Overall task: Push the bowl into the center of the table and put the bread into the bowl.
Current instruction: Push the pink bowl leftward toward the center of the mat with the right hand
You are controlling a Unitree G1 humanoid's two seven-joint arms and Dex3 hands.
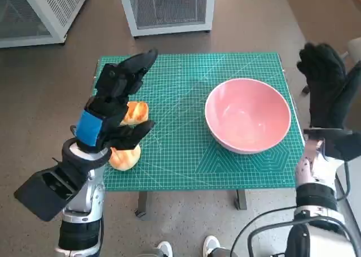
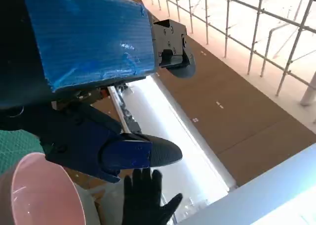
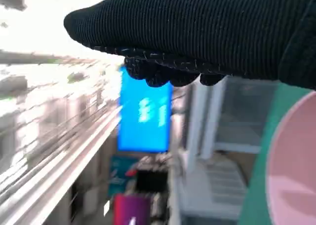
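Note:
A pink bowl (image 1: 248,114) stands empty on the right part of the green mat (image 1: 180,99); its rim also shows in the left wrist view (image 2: 39,190) and the right wrist view (image 3: 291,160). Pieces of golden bread (image 1: 125,155) lie on the mat's left side, partly hidden by my left hand (image 1: 115,101), which hovers above them with fingers spread and nothing held. My right hand (image 1: 322,85), in its black glove, is raised beside the bowl's right side, off the table's edge, fingers apart and empty. It appears too in the left wrist view (image 2: 145,198).
Two white mesh-fronted cabinets (image 1: 169,8) stand on the brown floor beyond the table. A person's white shoes (image 1: 189,247) show below the table's near edge. The mat's middle lies between bread and bowl.

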